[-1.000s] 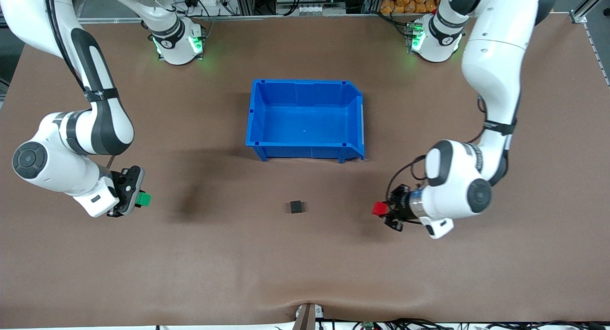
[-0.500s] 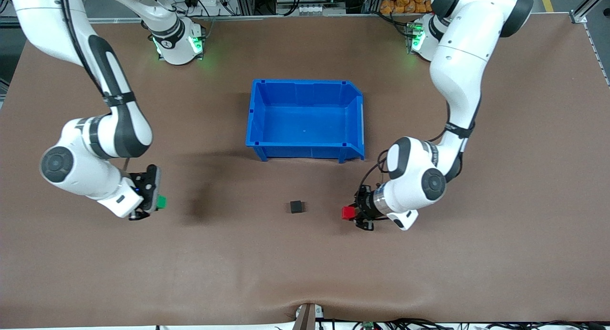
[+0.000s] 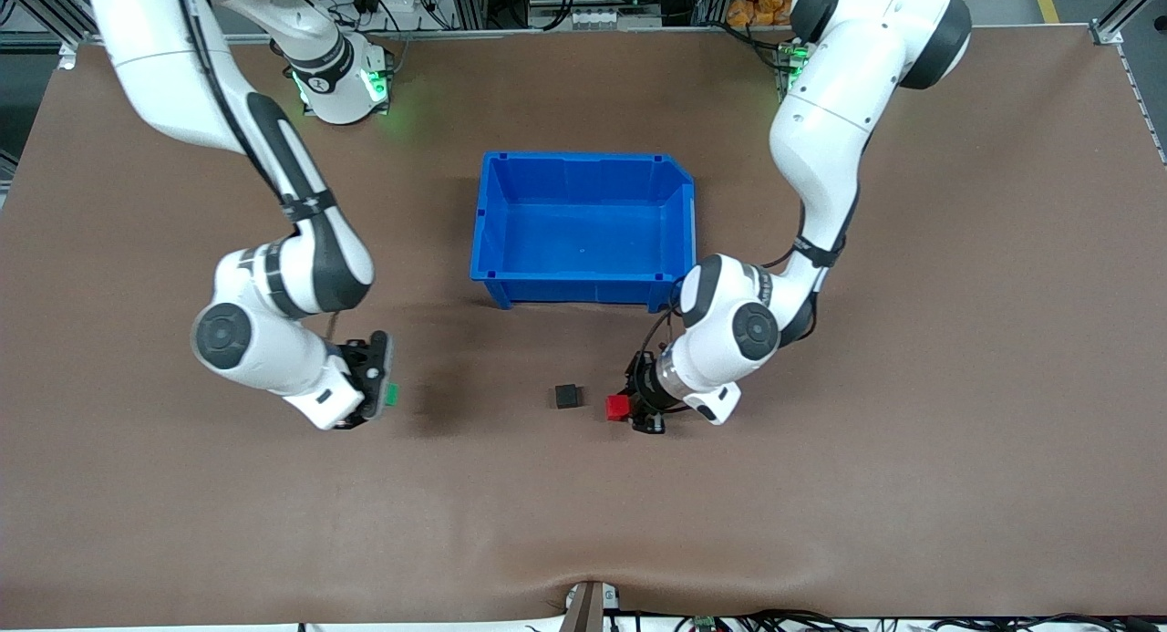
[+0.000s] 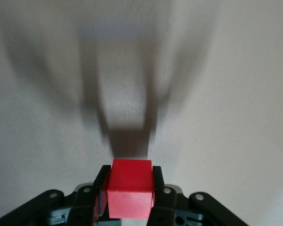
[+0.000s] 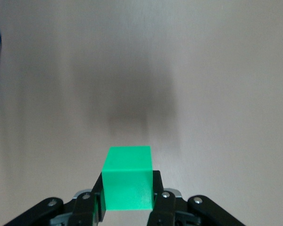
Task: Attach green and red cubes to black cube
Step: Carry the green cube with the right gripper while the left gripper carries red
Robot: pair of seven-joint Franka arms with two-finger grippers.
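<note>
Left of centre in the front view, the right gripper (image 3: 381, 393) hangs over the brown bench (image 3: 583, 523), clenched on the green cube (image 3: 391, 395), which sits squarely between its fingers (image 5: 95, 200) in the right wrist view. At the middle of the frame the black cube (image 3: 566, 396) rests on the bench, nearer the camera than the blue bin (image 3: 583, 229). Just beside the black cube, toward the left arm's end, the left gripper (image 3: 629, 407) grips the red cube (image 3: 618, 407), a narrow gap showing between the two cubes.
</note>
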